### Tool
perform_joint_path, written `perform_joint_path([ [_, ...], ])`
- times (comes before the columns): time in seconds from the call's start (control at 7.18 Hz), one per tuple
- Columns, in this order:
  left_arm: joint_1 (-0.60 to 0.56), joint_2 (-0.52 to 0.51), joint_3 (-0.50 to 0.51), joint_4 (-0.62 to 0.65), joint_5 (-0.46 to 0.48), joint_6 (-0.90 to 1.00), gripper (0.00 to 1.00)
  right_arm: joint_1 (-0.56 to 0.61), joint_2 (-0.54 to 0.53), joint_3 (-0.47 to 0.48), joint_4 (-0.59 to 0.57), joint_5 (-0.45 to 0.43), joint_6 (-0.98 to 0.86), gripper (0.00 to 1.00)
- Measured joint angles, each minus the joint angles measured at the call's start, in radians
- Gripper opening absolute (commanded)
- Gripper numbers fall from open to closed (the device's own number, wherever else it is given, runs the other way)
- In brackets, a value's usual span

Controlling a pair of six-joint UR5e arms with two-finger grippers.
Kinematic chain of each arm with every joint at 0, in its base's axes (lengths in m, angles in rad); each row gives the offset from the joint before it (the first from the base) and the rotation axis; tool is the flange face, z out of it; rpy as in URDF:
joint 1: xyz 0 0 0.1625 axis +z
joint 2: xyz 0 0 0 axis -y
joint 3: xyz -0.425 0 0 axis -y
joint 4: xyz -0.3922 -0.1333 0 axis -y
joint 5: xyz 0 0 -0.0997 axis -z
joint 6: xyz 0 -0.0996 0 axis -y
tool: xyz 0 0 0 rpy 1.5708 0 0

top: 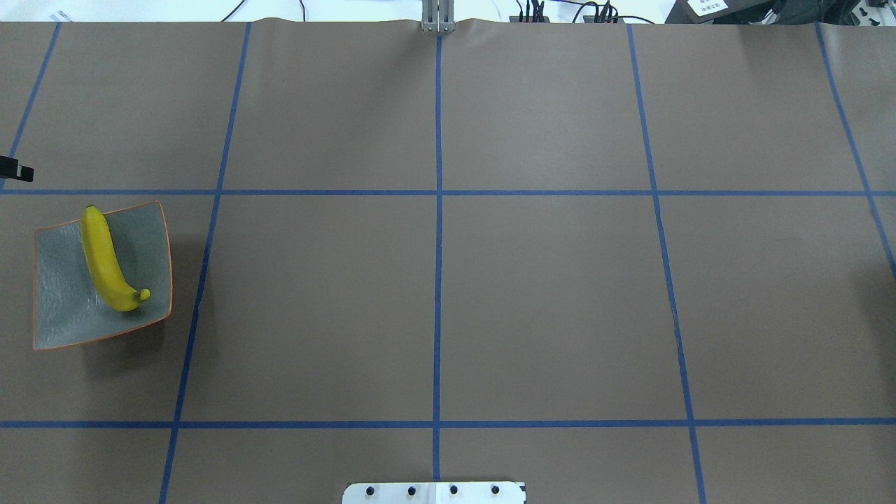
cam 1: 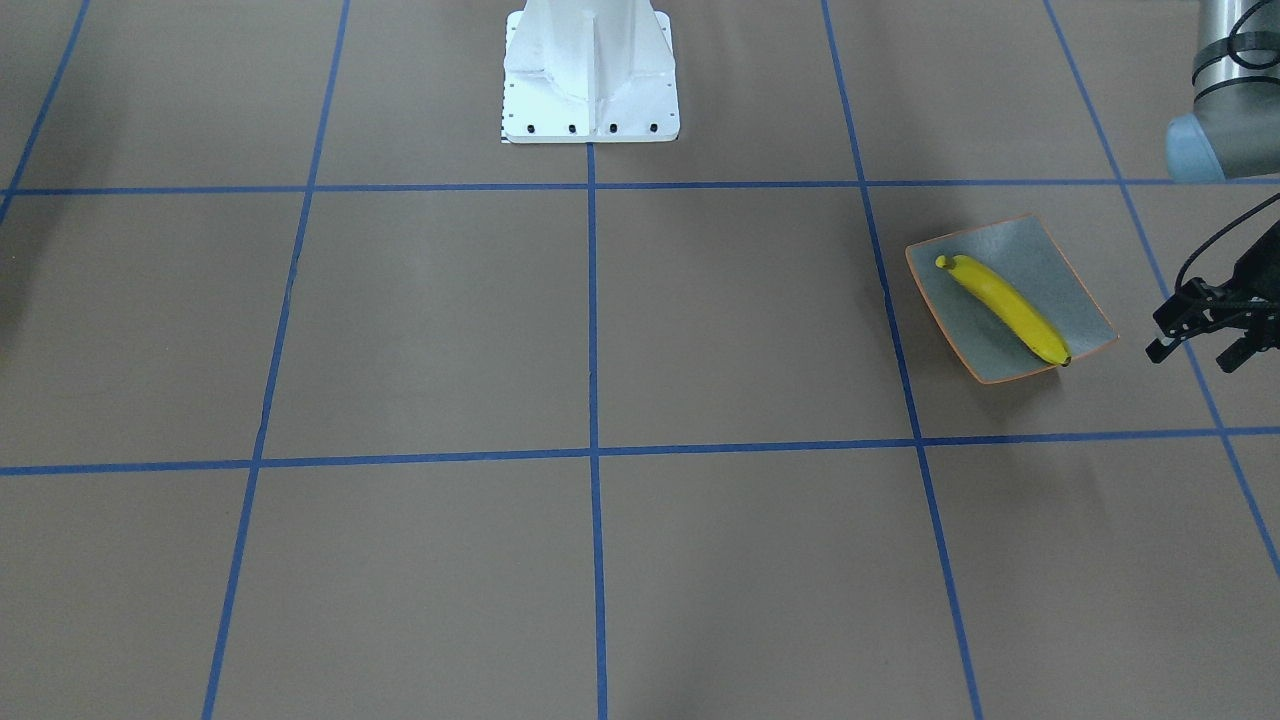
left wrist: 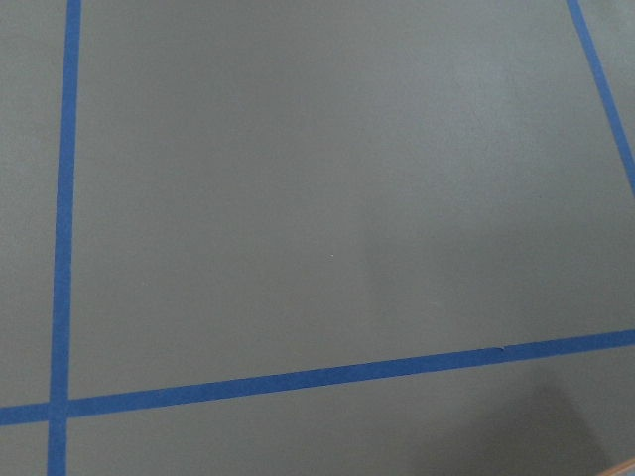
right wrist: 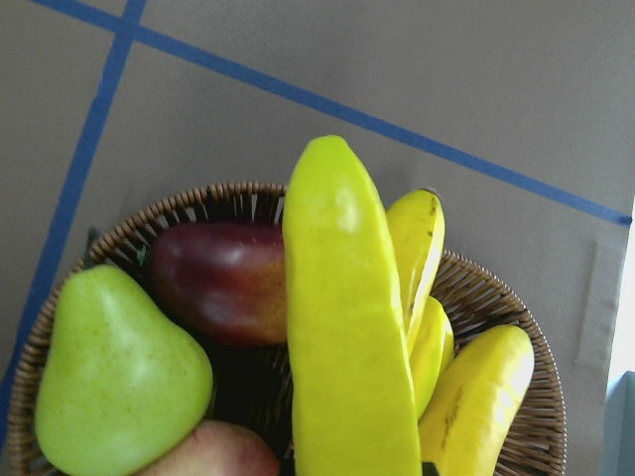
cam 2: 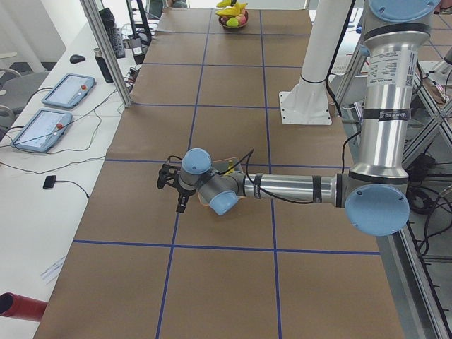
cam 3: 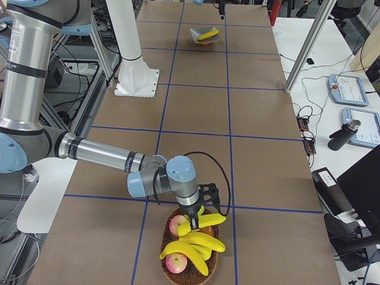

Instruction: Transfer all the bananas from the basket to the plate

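Note:
One yellow banana [cam 1: 1005,310] lies diagonally on the grey-green, orange-rimmed plate [cam 1: 1060,270], which also shows in the overhead view as the plate [top: 63,294] with the banana [top: 105,262]. My left gripper [cam 1: 1195,352] hangs open and empty just beside the plate. At the table's other end, my right gripper [cam 3: 194,221] is down over the wicker basket [cam 3: 169,270], right at a banana [cam 3: 209,220] that sits above the others; it is holding that banana. The right wrist view shows that banana [right wrist: 347,327] very close, over three more bananas [right wrist: 476,397] in the basket [right wrist: 213,195].
A green pear [right wrist: 119,367] and a red apple [right wrist: 223,278] share the basket. The white robot base [cam 1: 590,75] stands at the table's back middle. A side bench holds tablets [cam 2: 67,90], and a metal post [cam 2: 106,49] rises at the table's edge.

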Motion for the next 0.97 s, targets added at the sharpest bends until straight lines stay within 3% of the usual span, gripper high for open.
perform_joint_path([
  [0.28, 0.0, -0.001, -0.004, 0.0, -0.001, -0.003, 0.96, -0.001, 0.059, 0.03, -0.045, 0.098, 0.109, 0.0],
  [0.56, 0.003, -0.037, -0.003, 0.004, -0.002, -0.038, 0.97, -0.036, 0.132, 0.075, -0.059, 0.219, 0.35, 0.0],
  [0.97, 0.044, -0.209, 0.013, 0.007, -0.003, -0.29, 0.98, -0.206, 0.304, 0.143, -0.054, 0.304, 0.766, 0.0],
])
